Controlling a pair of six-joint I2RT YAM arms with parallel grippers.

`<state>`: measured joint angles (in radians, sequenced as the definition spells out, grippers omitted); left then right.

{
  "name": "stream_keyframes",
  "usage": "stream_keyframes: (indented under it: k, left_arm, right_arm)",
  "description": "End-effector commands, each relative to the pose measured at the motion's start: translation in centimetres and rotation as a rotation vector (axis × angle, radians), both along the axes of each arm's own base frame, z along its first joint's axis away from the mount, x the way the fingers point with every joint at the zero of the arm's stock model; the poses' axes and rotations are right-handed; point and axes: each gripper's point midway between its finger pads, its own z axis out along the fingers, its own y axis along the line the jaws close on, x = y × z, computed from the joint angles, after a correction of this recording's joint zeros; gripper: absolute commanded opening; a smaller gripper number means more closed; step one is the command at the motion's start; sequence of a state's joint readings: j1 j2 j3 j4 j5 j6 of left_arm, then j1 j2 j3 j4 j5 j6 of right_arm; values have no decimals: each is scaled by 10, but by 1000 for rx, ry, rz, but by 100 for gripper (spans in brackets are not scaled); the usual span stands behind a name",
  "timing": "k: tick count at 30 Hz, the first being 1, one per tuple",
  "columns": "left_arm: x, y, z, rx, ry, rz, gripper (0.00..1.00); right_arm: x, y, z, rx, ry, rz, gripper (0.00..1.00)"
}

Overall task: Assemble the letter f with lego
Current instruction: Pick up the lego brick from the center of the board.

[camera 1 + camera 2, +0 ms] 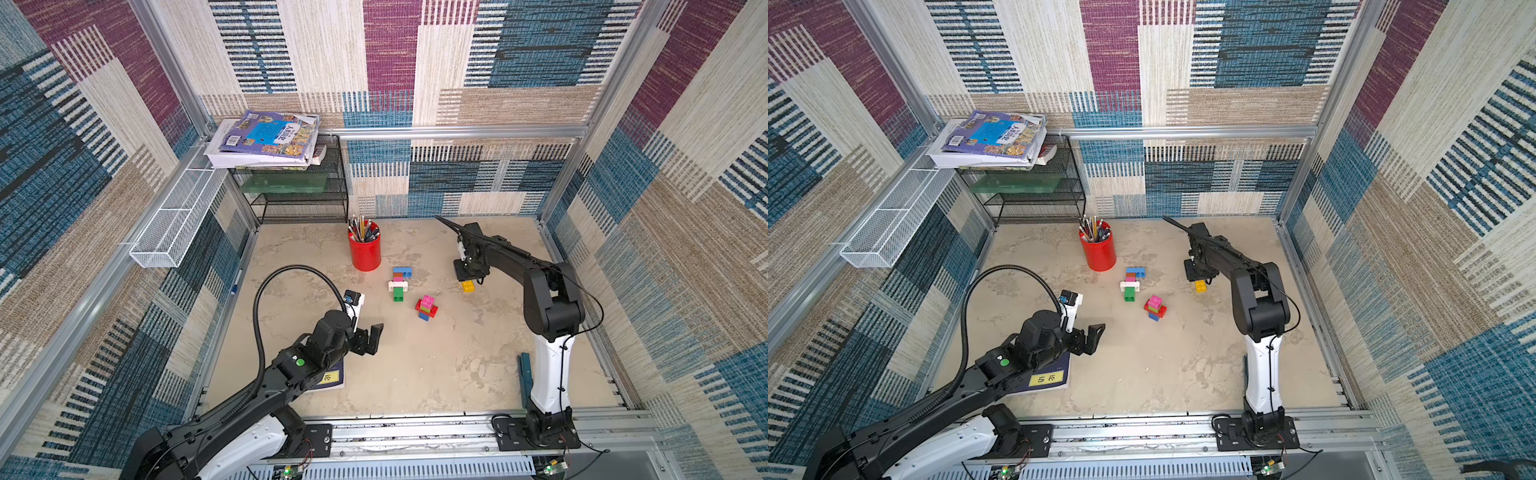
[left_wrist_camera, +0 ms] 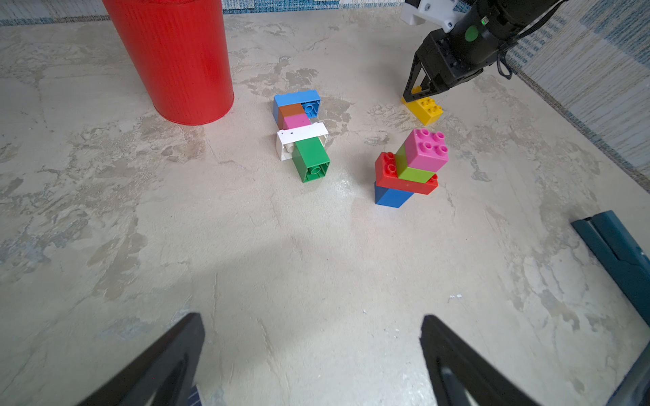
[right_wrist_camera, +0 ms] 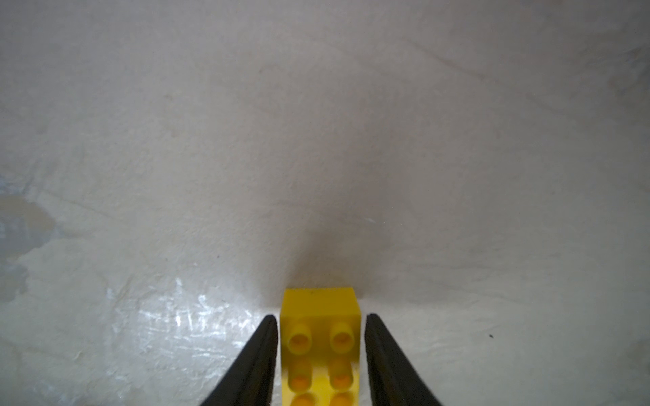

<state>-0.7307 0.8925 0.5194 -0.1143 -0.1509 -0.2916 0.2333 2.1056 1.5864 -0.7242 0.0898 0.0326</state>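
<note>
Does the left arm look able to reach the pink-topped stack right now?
Probably yes. The left gripper is open and faces the stack across bare table; the lying bricks sit off to one side, and the right gripper is away at the yellow brick.

Left arm (image 1: 291,376) is black with a white base link (image 1: 249,442), ribbed conduit (image 1: 258,316) and green dot (image 1: 300,362). Left gripper (image 2: 312,318) has black wedge fingers (image 2: 169,358). Right arm (image 1: 548,307) looks alike.

On the bench (image 1: 415,374), the lying brick row (image 1: 398,284) sits just before the pencil cup (image 1: 365,249); the upright brick stack (image 1: 426,308) stands right of it, nearer the front; the single brick (image 1: 468,286) lies farther right, between the jaws of the right tool (image 1: 469,278).
</note>
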Motion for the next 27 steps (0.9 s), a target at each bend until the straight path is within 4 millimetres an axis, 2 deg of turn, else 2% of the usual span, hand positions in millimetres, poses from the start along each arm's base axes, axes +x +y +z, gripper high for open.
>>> stream_keyframes:
  k: [1,13,22,27]
  left_arm:
    - [2,-2,4,-10,-17,-6,99]
    - [2,-3,5,-13,-16,-7,99]
    - [-2,-6,12,-45,-7,-23,99]
    - [-4,-7,13,-55,-8,-32,99]
  right_arm:
    - [1,-3,-1,-15,-3,0,44]
    - [-2,-4,0,-16,13,2,30]
    - [-9,23,46,-14,0,115,28]
    - [-21,55,71,0,-13,222,26]
